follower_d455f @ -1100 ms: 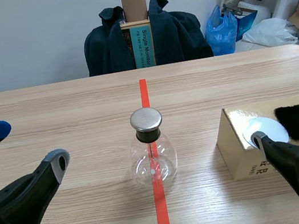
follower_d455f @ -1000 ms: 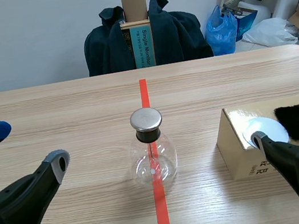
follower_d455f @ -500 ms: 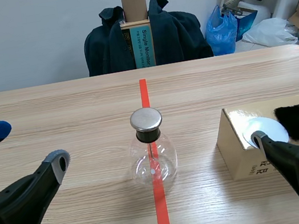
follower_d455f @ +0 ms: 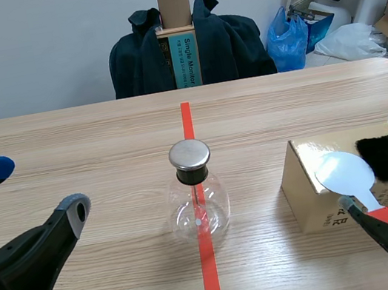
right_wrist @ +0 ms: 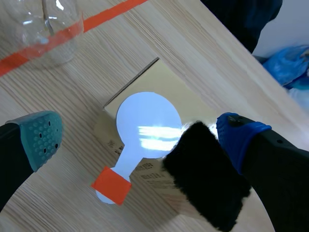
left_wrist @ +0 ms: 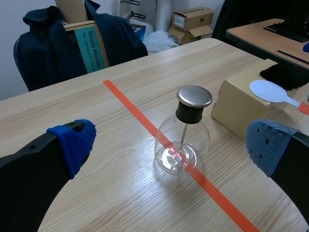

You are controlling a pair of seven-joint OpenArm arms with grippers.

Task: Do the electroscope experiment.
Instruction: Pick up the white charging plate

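Pear-shaped clear glass flask (follower_d455f: 199,208), domed metal cap (follower_d455f: 189,155) on a black neck, stands on the red tape line mid-counter (follower_d455f: 65,137). Thin rod hangs inside; its lower end is hard to make out. Tan cardboard box (follower_d455f: 301,190) to its right carries a flat white round paddle (right_wrist: 147,125), orange-red tape on its handle, touching shaggy black fur (right_wrist: 205,176). Fingers of left gripper (follower_d455f: 34,188) and right gripper (right_wrist: 140,135) spread, released, holding nothing.

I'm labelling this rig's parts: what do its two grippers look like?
The left gripper has two thick, curved black fingers tipped with blue dotted pads. The right gripper matches, with one teal pad and one blue pad.
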